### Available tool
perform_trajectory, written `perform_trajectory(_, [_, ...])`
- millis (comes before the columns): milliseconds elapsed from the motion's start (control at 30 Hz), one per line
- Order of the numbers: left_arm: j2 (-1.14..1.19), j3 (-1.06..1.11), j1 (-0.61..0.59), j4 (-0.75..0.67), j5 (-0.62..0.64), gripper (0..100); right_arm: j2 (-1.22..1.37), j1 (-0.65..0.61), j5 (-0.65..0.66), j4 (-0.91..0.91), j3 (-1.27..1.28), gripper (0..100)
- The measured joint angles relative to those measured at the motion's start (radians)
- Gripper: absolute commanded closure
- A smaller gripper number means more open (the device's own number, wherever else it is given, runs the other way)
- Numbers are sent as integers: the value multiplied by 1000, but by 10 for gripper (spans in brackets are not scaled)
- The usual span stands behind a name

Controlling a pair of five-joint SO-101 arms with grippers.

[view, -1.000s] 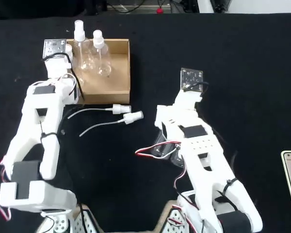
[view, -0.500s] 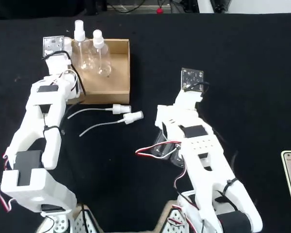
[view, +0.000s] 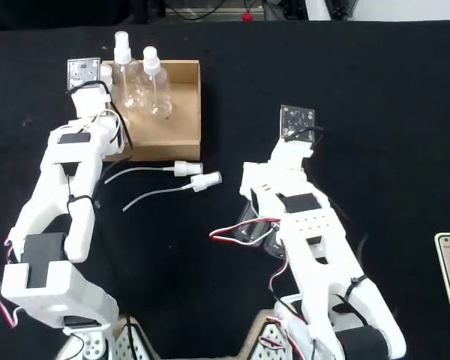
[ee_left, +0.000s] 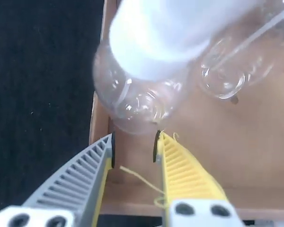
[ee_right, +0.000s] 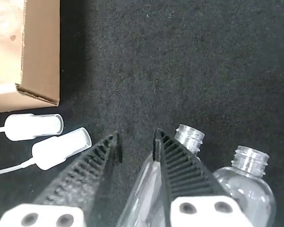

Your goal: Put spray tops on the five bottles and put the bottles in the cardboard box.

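— Clearance at box?
— Tight. Left gripper over its near wall, jaws slightly apart, nothing held. Clear capped bottle stands just past the tips (two more behind it).
— Right side?
— Right gripper parted, empty, above open cloth. Two uncapped bottles lie beside it, two spray tops near the box corner.

Brown cardboard box, clear bottles, white spray tops, black table.

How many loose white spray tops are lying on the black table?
2. The first spray top lies just off the cardboard box; the second spray top lies beside it. More could be hidden under the arms.
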Motion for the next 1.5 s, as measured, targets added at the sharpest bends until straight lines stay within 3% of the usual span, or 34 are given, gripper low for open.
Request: perform_trajectory(1500, [124, -64, 23, -23, 0, 845, 0, 0, 0, 0, 0, 881])
